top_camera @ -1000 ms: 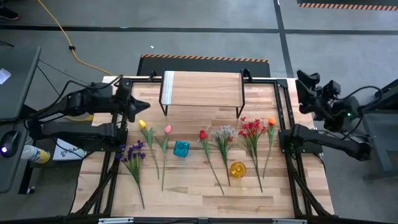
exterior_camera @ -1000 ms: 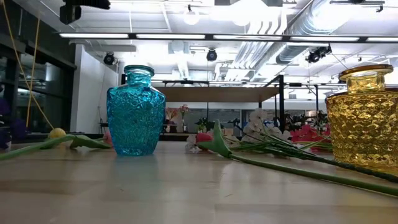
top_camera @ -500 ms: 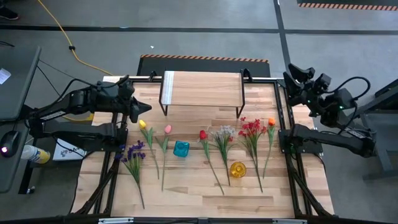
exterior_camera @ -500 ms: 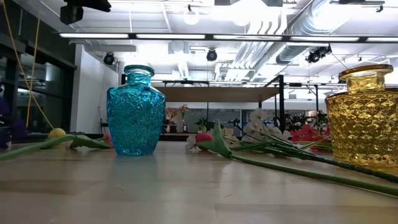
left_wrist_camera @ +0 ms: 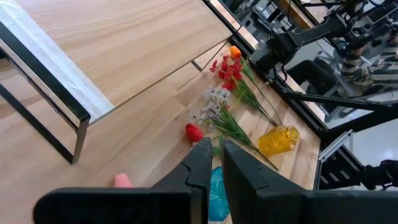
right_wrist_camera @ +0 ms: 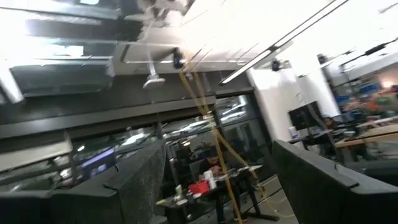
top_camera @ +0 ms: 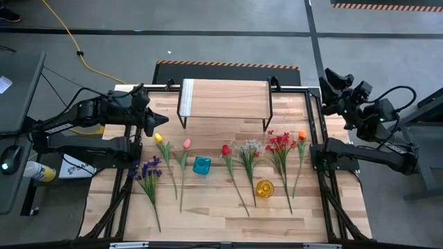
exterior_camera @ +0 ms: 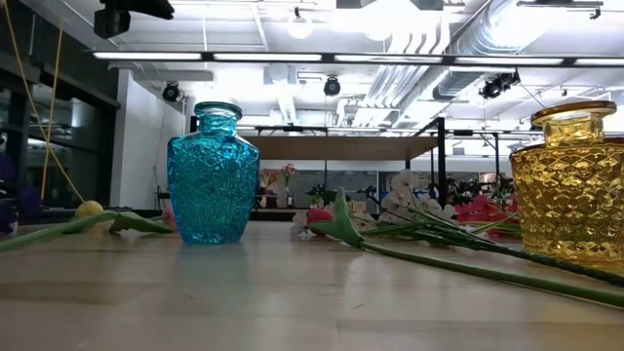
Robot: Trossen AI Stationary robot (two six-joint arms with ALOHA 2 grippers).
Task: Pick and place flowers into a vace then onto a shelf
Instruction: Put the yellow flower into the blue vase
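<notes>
The flowers (top_camera: 246, 162) lie flat on the worktop (top_camera: 208, 207), spread side by side in one row with the blooms toward the shelf (top_camera: 225, 98) and the stems toward the near edge. I judge they are laid apart like this so that each stem can be taken alone. None is in a vase yet. The blue vase (top_camera: 201, 165) stands upright in the middle of the row, and the yellow vase (top_camera: 264, 188) stands upright among the stems of the white and red flowers (its mouth is free, so a stem can go in from above). The shelf stands behind the row on its thin black legs, and its board carries nothing.

The left gripper (top_camera: 147, 119) hangs above the worktop; the yellow flower (top_camera: 158, 137) is just beside its jaws and the shelf's white strip end is near. Its jaws are narrow, nearly together, and hold nothing. In the left wrist view the blue vase (left_wrist_camera: 217, 193) lies straight beyond its jaws.

The right gripper (top_camera: 331, 88) is lifted outside the worktop's corner, well apart from all flowers; its jaws are wide and point up into the room.
</notes>
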